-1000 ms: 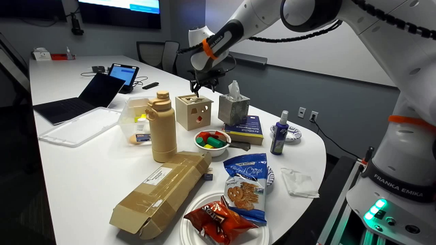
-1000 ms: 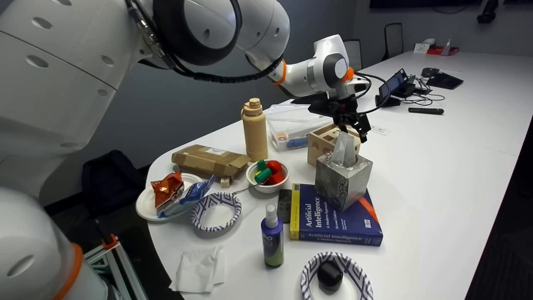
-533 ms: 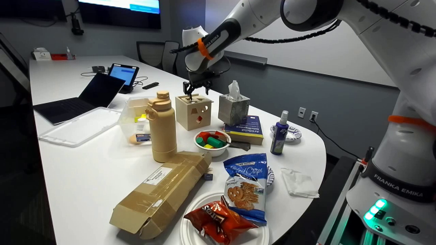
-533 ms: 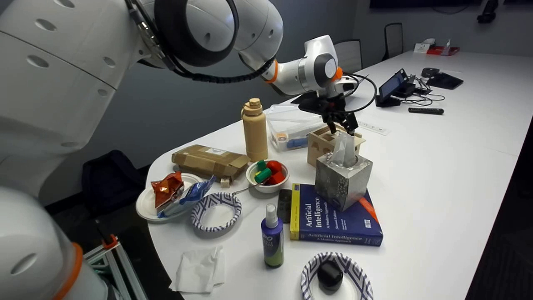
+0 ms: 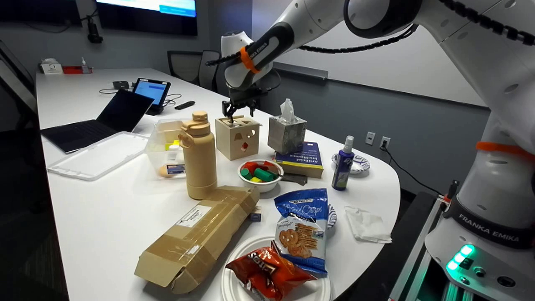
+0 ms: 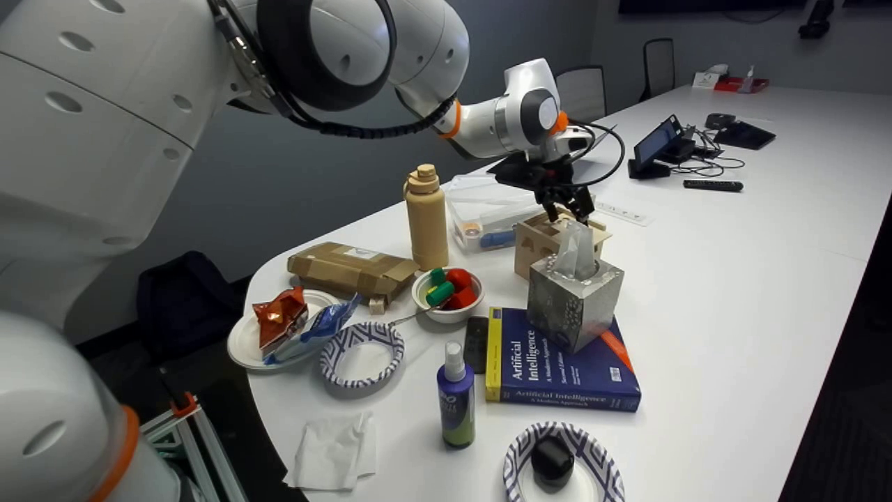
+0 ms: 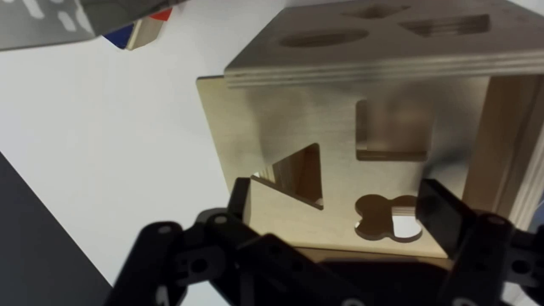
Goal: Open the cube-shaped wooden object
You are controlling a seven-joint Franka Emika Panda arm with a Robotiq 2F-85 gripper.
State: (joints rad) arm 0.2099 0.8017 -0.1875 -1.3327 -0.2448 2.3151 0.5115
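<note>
The gripper (image 7: pixel 335 200), jaws apart, is at the top panel (image 7: pixel 338 172) of the wooden cube box (image 5: pixel 235 147); contact cannot be determined. The wooden cube box stands on the table (image 5: pixel 108 209), cropped at right in the wrist view and partly concealed by the tissue box (image 6: pixel 563 303) in an exterior view.

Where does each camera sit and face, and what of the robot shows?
Exterior view: raised near the table, facing along it toward a wall screen; base, arm and tool from picture right.
Exterior view: raised, facing past a spray bottle toward the table's far end; arm and tool from picture left.
Wrist view: at the arm's end, facing the slotted panel of the wooden cube; open tool at bottom.
Both exterior views share the wooden cube, tissue box and book.
</note>
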